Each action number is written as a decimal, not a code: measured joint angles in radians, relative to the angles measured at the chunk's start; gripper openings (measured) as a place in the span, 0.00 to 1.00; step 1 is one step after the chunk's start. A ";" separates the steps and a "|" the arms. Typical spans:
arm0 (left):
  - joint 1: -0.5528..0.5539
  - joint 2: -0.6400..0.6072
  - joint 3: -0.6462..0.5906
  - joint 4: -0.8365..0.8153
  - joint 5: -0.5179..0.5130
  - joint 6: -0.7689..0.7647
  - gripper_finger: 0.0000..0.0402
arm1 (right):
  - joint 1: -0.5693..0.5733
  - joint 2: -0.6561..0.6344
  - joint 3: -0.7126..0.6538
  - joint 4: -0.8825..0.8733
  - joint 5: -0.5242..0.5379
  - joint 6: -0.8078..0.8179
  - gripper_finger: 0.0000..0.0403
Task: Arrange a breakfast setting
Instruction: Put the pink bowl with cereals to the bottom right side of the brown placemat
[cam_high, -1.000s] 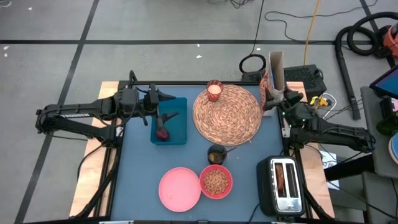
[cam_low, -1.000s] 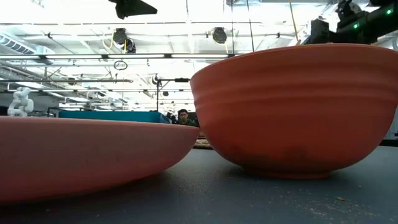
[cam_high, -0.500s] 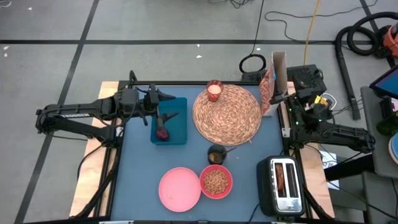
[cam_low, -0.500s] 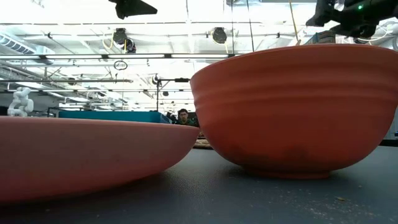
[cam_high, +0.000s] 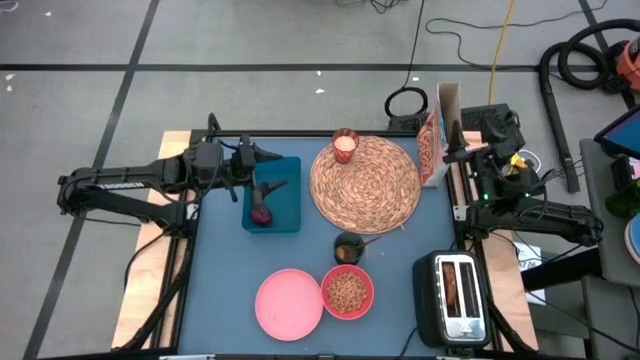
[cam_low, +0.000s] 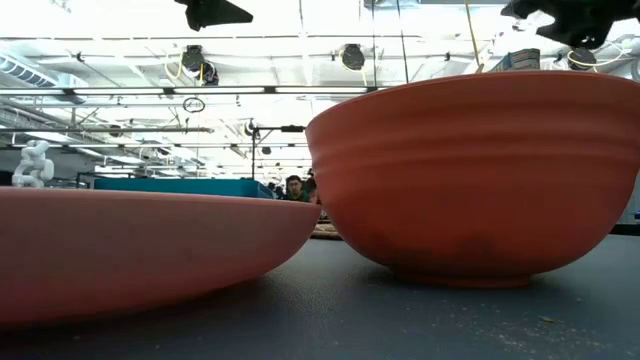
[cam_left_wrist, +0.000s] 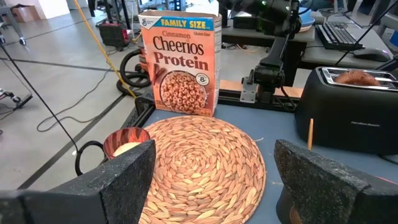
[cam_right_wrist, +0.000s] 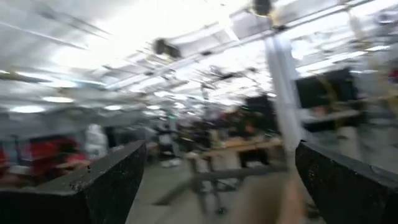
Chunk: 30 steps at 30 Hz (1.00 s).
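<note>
On the blue table (cam_high: 230, 280), a straw placemat (cam_high: 365, 183) was laid at the far middle, with a candle glass (cam_high: 345, 145) at its far-left edge, a cereal box (cam_high: 433, 140) upright at its right, and a pink plate (cam_high: 288, 304) touching a red bowl (cam_high: 347, 292) of cereal at the near edge. A dark-red fruit (cam_high: 262, 214) was seen in a teal tray (cam_high: 287, 215) left of the placemat, where the left gripper (cam_high: 268, 157) was held wide open and empty. The right gripper (cam_high: 461, 150) was raised beside the box, fully open, nothing gripped.
</note>
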 joint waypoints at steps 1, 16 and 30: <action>0.000 0.000 0.000 0.000 0.000 0.000 0.83 | 0.000 0.000 0.000 0.000 -0.040 0.017 0.99; 0.000 0.000 0.000 0.000 0.000 0.000 0.83 | 0.000 0.000 0.000 0.003 -0.561 0.227 0.99; 0.000 0.000 0.000 0.000 0.000 0.000 0.83 | 0.001 0.005 0.000 -0.219 -0.907 0.487 0.99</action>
